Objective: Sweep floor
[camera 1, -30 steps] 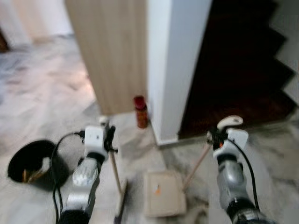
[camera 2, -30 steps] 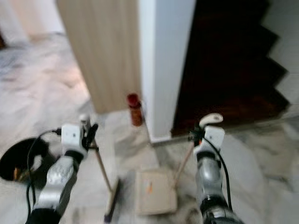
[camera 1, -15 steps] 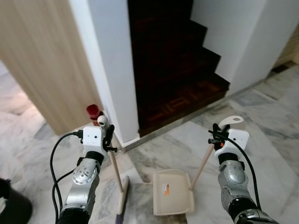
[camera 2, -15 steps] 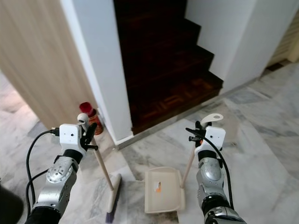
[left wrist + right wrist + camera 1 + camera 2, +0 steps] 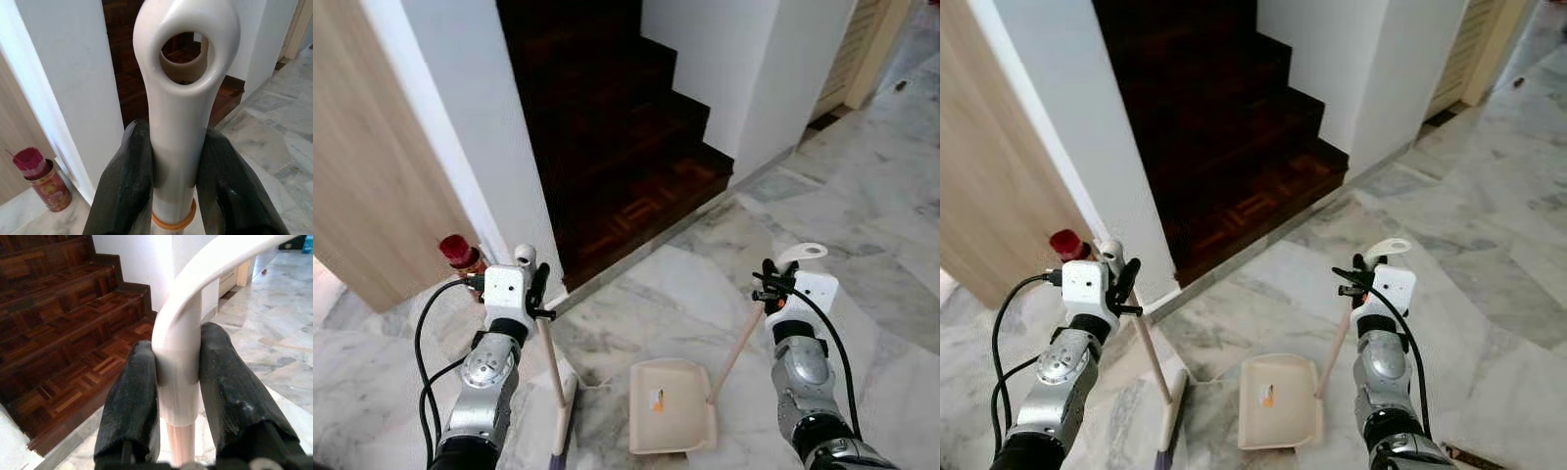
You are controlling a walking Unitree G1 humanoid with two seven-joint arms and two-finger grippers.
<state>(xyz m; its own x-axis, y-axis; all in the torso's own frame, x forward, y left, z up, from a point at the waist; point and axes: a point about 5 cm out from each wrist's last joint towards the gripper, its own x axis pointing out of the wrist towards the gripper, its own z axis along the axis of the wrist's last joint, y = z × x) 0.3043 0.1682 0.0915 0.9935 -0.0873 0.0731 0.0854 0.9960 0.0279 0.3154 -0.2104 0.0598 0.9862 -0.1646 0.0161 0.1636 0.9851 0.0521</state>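
Here, on grey-veined marble floor (image 5: 862,215) before dark wooden stairs (image 5: 607,147), left end effector (image 5: 178,196) clamps broom (image 5: 553,377), right end effector (image 5: 178,396) clamps dustpan (image 5: 671,421).

Bright, sharp frames; dim shadowed stairwell (image 5: 607,127).
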